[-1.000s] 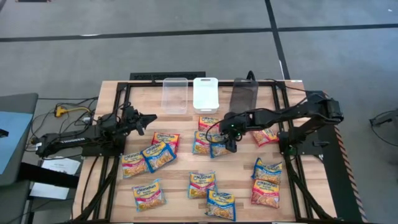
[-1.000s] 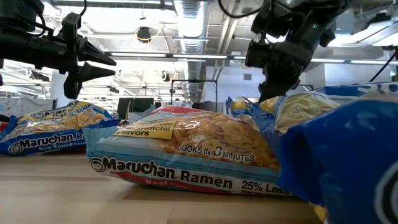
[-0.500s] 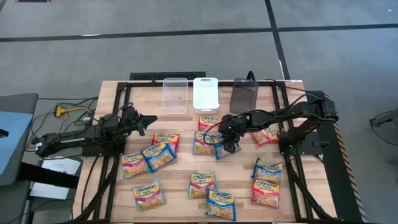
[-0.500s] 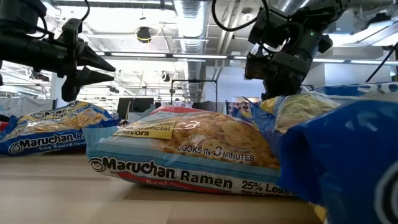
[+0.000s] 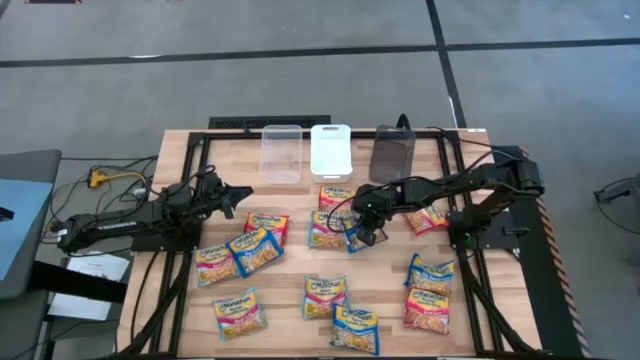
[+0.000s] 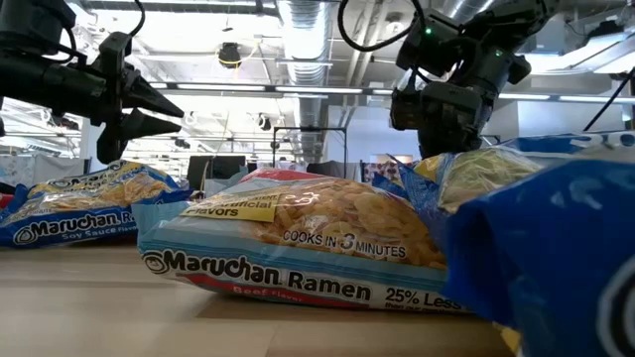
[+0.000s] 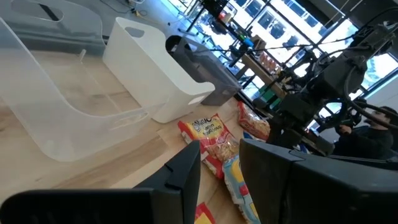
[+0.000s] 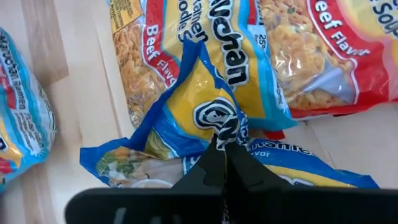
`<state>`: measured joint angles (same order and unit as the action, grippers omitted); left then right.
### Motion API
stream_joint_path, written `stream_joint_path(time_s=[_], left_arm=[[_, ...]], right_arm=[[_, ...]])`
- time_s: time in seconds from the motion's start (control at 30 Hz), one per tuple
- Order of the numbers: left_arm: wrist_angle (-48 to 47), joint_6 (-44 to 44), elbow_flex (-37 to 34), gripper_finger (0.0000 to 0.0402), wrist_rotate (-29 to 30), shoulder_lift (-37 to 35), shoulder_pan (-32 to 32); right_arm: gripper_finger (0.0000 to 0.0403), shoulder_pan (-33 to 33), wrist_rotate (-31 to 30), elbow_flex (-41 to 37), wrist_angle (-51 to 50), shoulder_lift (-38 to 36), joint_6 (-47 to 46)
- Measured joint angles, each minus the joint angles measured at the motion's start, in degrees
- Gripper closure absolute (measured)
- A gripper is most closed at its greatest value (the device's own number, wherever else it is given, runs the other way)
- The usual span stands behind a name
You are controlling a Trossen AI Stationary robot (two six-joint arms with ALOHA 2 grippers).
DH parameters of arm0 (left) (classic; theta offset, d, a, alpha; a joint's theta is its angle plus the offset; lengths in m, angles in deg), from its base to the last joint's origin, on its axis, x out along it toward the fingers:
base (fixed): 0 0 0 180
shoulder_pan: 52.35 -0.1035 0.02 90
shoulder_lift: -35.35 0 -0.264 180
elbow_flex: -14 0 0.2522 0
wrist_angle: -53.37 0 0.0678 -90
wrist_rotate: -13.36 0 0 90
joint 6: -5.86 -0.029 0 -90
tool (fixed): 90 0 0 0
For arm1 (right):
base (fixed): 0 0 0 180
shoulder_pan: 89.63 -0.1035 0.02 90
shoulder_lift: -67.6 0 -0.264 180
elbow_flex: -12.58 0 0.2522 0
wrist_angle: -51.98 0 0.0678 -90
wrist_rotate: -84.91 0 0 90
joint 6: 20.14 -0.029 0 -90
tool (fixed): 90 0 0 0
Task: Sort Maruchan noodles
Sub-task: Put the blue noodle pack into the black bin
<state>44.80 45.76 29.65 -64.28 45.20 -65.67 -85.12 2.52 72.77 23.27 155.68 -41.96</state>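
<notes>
Right gripper [image 8: 222, 144] clenched on a thin pinch of the blue-banded packet [image 8: 205, 109] overlapping the beef packet [image 8: 323, 56]. Film may slip or drag that neighbour when lifted. Left gripper [image 5: 238, 192], partly parted and empty, waits well away.

In the low view, lower right of the frame, you see a blurred blue packet [image 6: 556, 248] cut off by the edge. In the right wrist view, the right gripper [image 8: 222, 163] covers the pinched blue packet's [image 8: 205, 106] lower print.
</notes>
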Motion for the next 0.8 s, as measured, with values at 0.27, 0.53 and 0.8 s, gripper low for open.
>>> stream_joint_path(time_s=[0.27,0.53,0.8], left_arm=[[0.0,0.0,0.0,0.0301,0.0,0.0,0.0],[-0.2,0.0,0.0,0.0301,0.0,0.0,0.0],[-0.2,0.0,0.0,0.0301,0.0,0.0,0.0]], right_arm=[[0.0398,-0.6,-5.6,4.2,-7.7,-3.9,-1.7],[0.0398,-0.7,-17.2,12.4,-18.6,-6.5,-0.2],[0.0398,1.5,-32.1,18.2,-24.0,-6.5,-0.2]])
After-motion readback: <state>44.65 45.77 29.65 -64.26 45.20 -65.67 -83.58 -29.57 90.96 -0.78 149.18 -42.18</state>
